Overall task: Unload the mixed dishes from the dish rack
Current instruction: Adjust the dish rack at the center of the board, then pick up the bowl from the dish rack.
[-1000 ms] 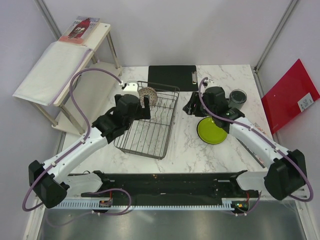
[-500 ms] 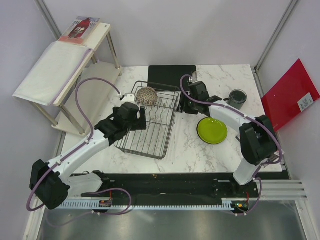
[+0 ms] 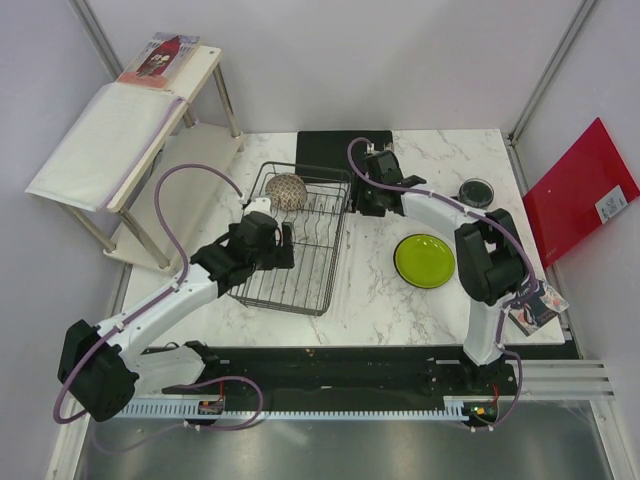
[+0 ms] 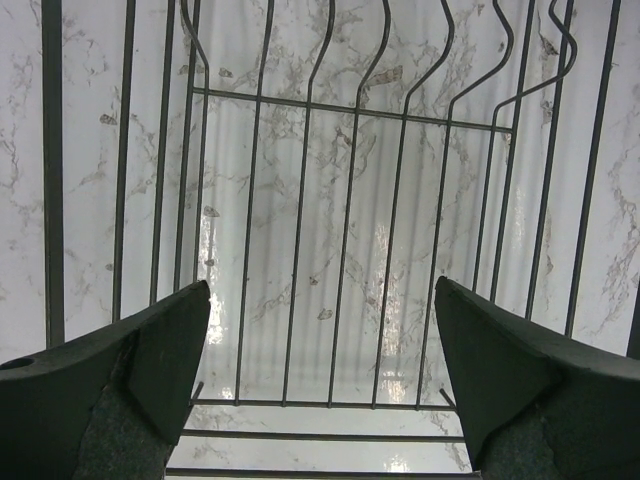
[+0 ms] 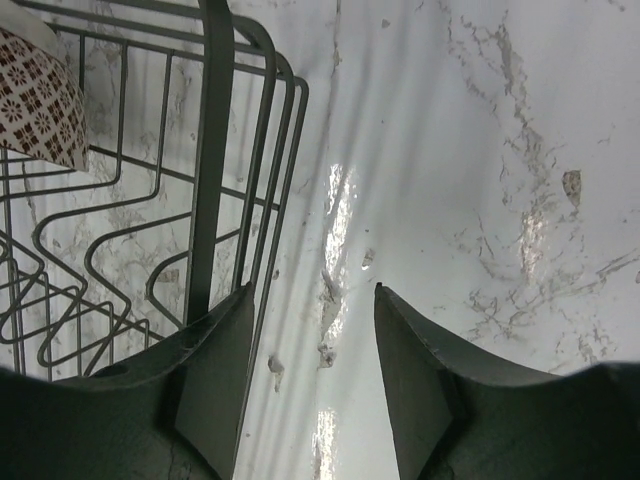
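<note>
Top external view: dish rack (image 3: 300,240) left of centre on marble table (image 3: 380,310), red-patterned bowl (image 3: 285,190) on edge at its far-left end. Lime-green plate (image 3: 424,261) flat on table, right of rack; dark mug (image 3: 476,192) far right. Left gripper (image 3: 283,243) over rack's left side, fingers wide apart above wire grid. Right gripper (image 3: 362,200) just beside rack's far-right corner, fingers apart over marble.

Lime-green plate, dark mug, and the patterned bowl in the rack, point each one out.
lime-green plate (image 3: 424,261), top external view, centre of its face.
dark mug (image 3: 474,192), top external view, its open mouth.
patterned bowl (image 3: 285,190), top external view, its patterned face.
</note>
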`<state>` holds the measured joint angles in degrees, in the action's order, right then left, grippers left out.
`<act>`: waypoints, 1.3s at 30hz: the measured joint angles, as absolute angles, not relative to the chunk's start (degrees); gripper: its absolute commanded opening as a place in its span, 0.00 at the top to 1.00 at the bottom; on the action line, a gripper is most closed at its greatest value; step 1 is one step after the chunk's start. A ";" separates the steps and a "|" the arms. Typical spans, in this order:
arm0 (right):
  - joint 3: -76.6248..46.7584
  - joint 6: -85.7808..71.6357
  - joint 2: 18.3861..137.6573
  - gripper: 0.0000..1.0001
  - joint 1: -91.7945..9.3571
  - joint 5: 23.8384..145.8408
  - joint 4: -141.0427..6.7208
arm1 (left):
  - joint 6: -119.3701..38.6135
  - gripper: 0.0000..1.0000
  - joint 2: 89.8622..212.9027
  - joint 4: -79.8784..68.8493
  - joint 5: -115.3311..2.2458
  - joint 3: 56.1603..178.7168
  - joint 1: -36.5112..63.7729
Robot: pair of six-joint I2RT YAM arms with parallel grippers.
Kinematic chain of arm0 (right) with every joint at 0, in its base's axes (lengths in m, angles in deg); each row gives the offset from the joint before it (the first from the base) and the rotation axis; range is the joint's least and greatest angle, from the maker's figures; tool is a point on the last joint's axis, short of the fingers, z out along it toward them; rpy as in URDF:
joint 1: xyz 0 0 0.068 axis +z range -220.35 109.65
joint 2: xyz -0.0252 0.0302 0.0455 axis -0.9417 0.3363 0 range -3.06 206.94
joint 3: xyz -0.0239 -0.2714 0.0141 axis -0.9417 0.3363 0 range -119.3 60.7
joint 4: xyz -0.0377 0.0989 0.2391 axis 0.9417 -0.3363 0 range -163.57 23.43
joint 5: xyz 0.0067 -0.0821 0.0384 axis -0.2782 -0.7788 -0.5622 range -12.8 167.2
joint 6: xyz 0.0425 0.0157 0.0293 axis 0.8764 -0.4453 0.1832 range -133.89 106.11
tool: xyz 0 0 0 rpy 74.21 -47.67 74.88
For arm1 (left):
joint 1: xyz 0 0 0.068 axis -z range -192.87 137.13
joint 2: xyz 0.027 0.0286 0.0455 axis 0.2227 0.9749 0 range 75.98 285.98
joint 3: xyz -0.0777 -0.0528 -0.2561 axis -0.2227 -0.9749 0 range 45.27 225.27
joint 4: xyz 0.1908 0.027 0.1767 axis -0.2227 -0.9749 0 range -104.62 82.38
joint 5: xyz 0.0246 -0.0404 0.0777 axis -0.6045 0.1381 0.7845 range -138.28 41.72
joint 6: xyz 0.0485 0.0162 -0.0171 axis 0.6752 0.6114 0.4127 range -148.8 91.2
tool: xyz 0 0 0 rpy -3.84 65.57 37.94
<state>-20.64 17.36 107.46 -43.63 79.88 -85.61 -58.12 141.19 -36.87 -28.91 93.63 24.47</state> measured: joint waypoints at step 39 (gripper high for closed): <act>0.91 12.75 76.18 0.41 -38.07 71.40 -80.59 | -35.52 0.07 155.15 -6.69 -23.94 106.52 16.39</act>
<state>0.91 12.75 76.18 -38.07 71.40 -80.59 -35.52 155.15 -6.69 -23.94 106.52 16.39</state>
